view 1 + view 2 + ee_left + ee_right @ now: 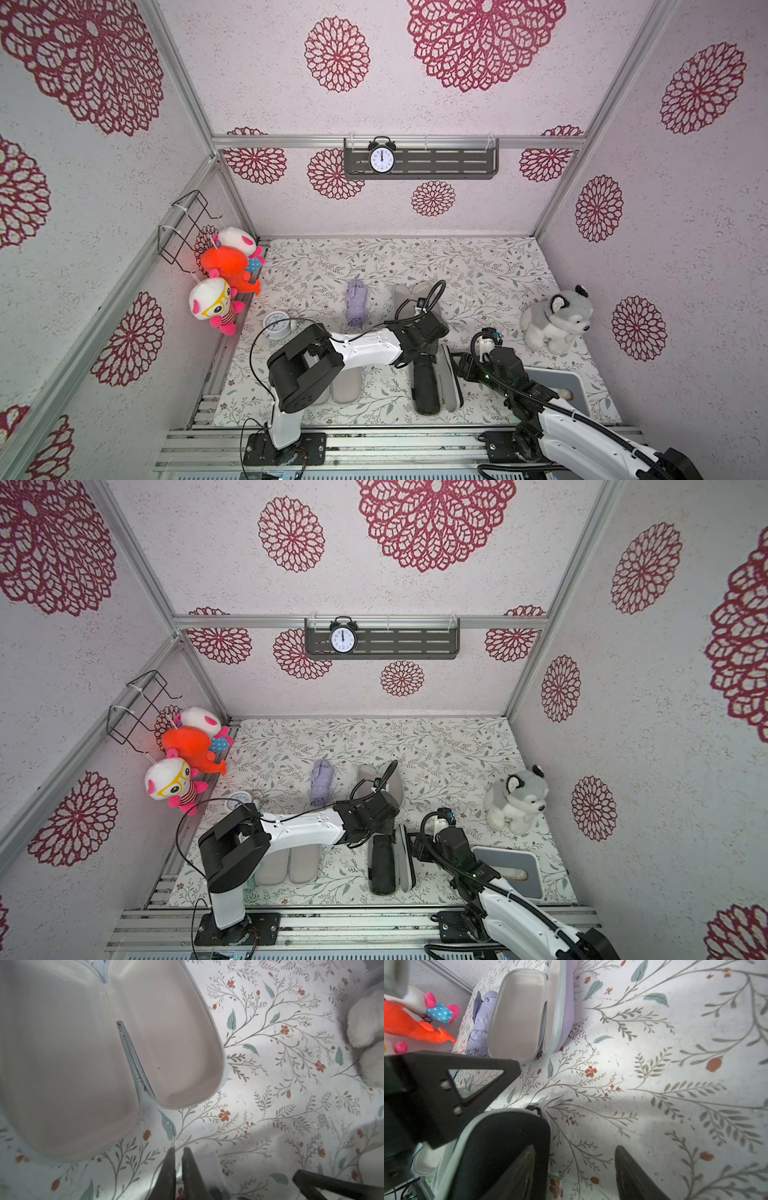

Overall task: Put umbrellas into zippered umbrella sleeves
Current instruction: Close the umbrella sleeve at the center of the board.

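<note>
Left claw: the left gripper (178,1152) has its two fingers almost together, with nothing visible between them, over the table cloth (270,1105) near the end of the open lilac sleeve (83,1064)
Right claw: the right gripper (575,1167) stands partly open and holds nothing; one finger is over the shell of the black sleeve (500,1147), the other over bare cloth
Black umbrella: the black umbrella (426,386) lies lengthwise in the black sleeve, whose other half stands raised beside it
Lilac umbrella: the lilac umbrella (357,303) lies on the cloth just beside the lilac sleeve, outside it
Third sleeve: the third sleeve (345,386) lies open, grey lining up, partly under the left arm (365,353)
</note>
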`<state>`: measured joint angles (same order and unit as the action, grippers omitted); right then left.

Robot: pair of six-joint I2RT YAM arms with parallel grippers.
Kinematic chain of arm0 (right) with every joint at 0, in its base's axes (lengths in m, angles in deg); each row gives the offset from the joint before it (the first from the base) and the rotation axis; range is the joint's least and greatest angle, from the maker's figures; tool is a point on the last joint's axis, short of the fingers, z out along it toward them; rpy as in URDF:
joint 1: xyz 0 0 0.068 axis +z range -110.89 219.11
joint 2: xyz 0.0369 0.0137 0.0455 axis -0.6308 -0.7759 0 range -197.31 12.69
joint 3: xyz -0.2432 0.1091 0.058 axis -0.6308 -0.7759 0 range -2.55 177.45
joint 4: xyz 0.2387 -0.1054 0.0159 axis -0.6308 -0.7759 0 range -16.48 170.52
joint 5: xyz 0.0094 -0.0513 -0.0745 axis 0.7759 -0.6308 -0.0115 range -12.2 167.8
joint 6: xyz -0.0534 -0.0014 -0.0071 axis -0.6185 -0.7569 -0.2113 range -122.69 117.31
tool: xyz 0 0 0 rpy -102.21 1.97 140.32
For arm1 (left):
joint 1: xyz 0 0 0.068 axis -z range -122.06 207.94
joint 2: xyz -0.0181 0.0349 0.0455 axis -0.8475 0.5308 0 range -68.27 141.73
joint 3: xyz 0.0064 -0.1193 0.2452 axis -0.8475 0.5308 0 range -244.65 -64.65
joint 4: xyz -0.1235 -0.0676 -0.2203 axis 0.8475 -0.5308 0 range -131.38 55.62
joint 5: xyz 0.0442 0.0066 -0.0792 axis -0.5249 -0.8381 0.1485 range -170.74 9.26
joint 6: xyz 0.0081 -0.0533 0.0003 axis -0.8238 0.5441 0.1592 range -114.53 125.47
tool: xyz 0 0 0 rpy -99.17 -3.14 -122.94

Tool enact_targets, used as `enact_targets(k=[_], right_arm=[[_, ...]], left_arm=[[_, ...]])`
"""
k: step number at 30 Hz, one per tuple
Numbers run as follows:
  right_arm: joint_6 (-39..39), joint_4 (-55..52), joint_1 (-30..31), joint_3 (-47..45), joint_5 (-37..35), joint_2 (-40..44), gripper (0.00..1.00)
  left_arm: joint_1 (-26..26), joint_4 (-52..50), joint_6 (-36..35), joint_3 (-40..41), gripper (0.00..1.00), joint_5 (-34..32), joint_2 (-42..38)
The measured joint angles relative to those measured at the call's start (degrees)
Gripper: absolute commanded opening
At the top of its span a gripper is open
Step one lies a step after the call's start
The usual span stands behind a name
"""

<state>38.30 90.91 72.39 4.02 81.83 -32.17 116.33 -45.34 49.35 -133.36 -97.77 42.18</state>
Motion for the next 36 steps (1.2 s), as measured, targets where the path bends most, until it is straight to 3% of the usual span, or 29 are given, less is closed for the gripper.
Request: enact_targets(k=[11, 15, 25, 36], right_arm=[[0.0, 0.1, 0.6, 0.0, -0.4, -0.5, 0.62], [0.0, 0.0, 0.7, 0.0, -0.9, -0.5, 0.62], [0.0, 0.1, 0.9, 0.0, -1.3, -0.6, 0.62], [0.1, 1.2, 3.2, 0.0, -2.6, -2.2, 0.61]], left_arm=[[-0.2, 6.2, -1.8, 1.3, 0.11, 7.8, 0.8], [-0.4, 5.2, -1.7, 1.2, 0.00, 7.3, 0.9], [-0.5, 5.8, -1.6, 3.3, 0.00, 8.7, 2.5], [-0.5, 9.1, -0.8, 6.2, 0.00, 12.1, -0.8]])
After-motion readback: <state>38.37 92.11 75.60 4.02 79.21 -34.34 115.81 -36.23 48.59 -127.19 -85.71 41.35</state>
